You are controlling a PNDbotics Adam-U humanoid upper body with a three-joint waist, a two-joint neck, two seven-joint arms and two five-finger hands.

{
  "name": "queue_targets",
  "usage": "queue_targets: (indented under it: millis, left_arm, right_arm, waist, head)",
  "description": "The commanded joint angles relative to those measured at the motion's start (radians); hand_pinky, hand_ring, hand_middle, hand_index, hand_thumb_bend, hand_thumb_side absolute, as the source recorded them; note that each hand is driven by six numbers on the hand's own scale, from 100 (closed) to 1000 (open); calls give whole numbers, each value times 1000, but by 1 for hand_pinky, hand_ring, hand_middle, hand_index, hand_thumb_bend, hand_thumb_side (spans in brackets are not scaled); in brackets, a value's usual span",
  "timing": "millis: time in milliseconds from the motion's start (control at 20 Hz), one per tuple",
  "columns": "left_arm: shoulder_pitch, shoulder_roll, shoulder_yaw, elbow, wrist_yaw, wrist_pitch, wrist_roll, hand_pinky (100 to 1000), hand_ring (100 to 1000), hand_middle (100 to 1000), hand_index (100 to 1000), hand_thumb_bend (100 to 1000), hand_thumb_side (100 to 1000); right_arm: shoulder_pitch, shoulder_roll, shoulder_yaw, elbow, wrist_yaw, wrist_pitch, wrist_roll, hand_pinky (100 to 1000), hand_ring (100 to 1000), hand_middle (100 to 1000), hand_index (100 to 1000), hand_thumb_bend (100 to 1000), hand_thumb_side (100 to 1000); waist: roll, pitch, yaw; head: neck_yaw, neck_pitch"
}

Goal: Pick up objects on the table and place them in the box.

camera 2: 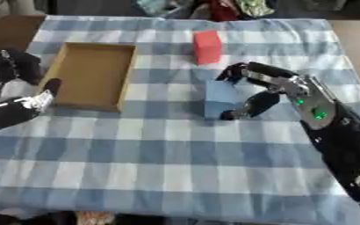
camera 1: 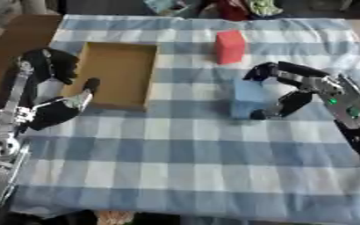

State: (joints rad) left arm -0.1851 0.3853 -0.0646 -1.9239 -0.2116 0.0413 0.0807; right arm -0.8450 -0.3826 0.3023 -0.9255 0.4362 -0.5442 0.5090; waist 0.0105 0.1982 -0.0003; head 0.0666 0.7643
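Blue-and-white checked cloth [camera 1: 183,149] covers the bench, with clutter along its far edge.

At the blue block [camera 2: 220,102] the right hand [camera 2: 279,90] has its fingers arched over the top and far side while the thumb [camera 2: 244,110] hooks round the near right corner; it is grasping the block, which looks to rest on the cloth. The left hand [camera 1: 60,107] sits just left of the box [camera 1: 118,72], fingers relaxed and holding nothing, one dark fingertip touching or overlapping the box's near left rim.

Judged from this, the step in hand is securing the blue block before lifting. The next move calls for raising it clear of the cloth, carrying it left over the box's right wall, and releasing it inside.

That block is a pale blue cuboid, plain-faced, standing right of the box and near its front right corner. 1 more object waits: a red block [camera 1: 230,46], upright, beyond the blue one and right of the box's far corner. The box is a shallow open brown tray with nothing visible in it.
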Motion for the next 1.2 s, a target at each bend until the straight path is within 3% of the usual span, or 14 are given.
queue_targets:
  millis: [50, 400, 450, 550, 700, 850, 900, 950, 1200]
  left_arm:
    - [-7, 6, 2, -13, 4, -1, -3, 505, 533, 512, 632, 430, 100]
    - [-8, 5, 1, -13, 5, -2, -4, 505, 533, 512, 632, 429, 100]
    - [-8, 5, 1, -13, 5, -2, -4, 505, 533, 512, 632, 429, 100]
    - [-9, 5, 1, -12, 6, -2, -4, 505, 533, 512, 633, 427, 100]
    - [-10, 6, 1, -13, 6, -2, -5, 505, 533, 512, 633, 427, 100]
    - [-10, 7, 0, -15, 6, -3, -6, 505, 534, 512, 633, 427, 100]
    - [-11, 7, 0, -17, 7, -3, -7, 505, 533, 512, 633, 427, 100]
    - [-11, 8, -1, -18, 7, -3, -8, 505, 533, 511, 633, 423, 100]
    - [-22, 4, -11, -21, 13, -5, -19, 505, 534, 512, 634, 425, 100]
  right_arm:
    - [-18, -11, -12, 1, 22, -7, -19, 749, 657, 705, 767, 533, 456]
    - [-26, -6, -22, -2, 68, -21, -135, 667, 517, 549, 629, 316, 319]
    - [-28, -7, -22, -4, 73, -23, -154, 663, 511, 544, 620, 316, 319]
    - [-34, -10, -23, -10, 82, -26, -181, 661, 500, 531, 604, 191, 246]
    - [-50, -18, -21, -23, 79, -27, -187, 661, 496, 526, 601, 154, 155]
    - [-72, -31, -17, -48, 56, -30, -177, 662, 495, 525, 600, 137, 132]
    - [-83, -35, -14, -59, 45, -30, -172, 664, 496, 527, 602, 102, 180]
    - [-93, -39, -11, -70, 34, -29, -167, 665, 497, 527, 603, 143, 136]
    - [-156, -39, -14, -97, 7, -14, -150, 669, 500, 529, 605, 150, 132]
  waist:
    - [1, -16, 1]
    - [2, -17, 2]
    - [2, -17, 3]
    - [2, -17, 3]
    - [1, -17, 3]
    - [1, -18, 4]
    - [0, -18, 5]
    - [0, -18, 6]
    - [0, -19, 20]
  head:
    - [-2, 6]
    - [-3, 6]
    - [-4, 6]
    - [-3, 6]
    - [-3, 6]
    - [-3, 6]
    - [-4, 6]
    - [-4, 6]
    - [-11, 6]
